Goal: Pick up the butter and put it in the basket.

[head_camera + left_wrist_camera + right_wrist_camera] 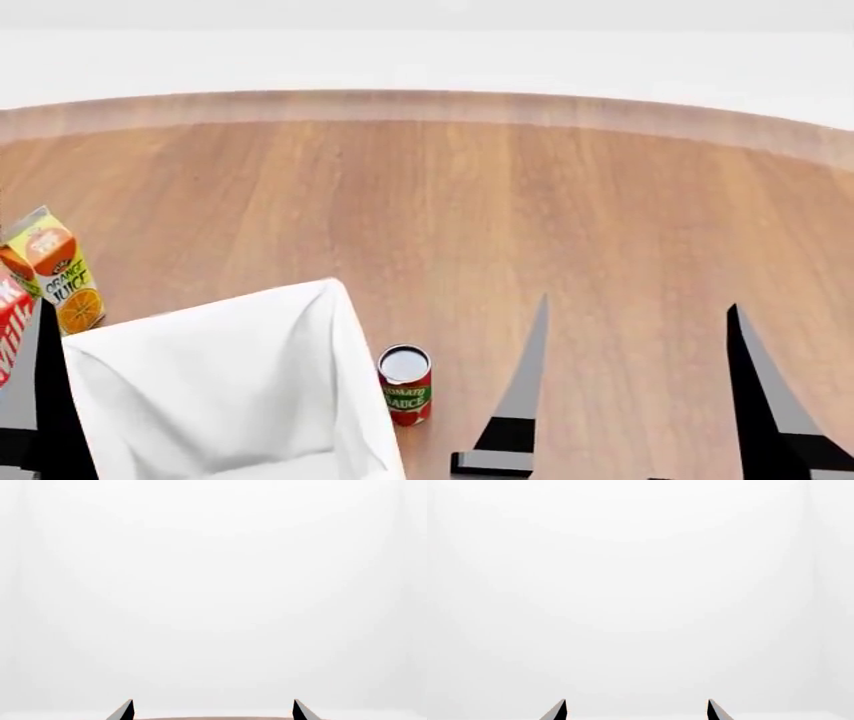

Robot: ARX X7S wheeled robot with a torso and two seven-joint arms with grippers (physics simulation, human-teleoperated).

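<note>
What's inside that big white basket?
Only the white cloth liner shows inside the basket; nothing visibly lies in it. Its lower part runs off the head view, so that portion can't be checked.

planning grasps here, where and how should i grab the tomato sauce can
Probably grip the tomato sauce can on its round side wall, mid-height, coming from its right with the open right gripper: it stands upright, and the basket crowds its left side.

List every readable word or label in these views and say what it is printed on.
"ORANGE JUICE": on the orange juice carton at the table's left edge.
"TOMATO SAUCE": on the small can beside the basket; partly blurred.
Red-white carton: cut off, unreadable.
Both wrist views: no text.
</note>
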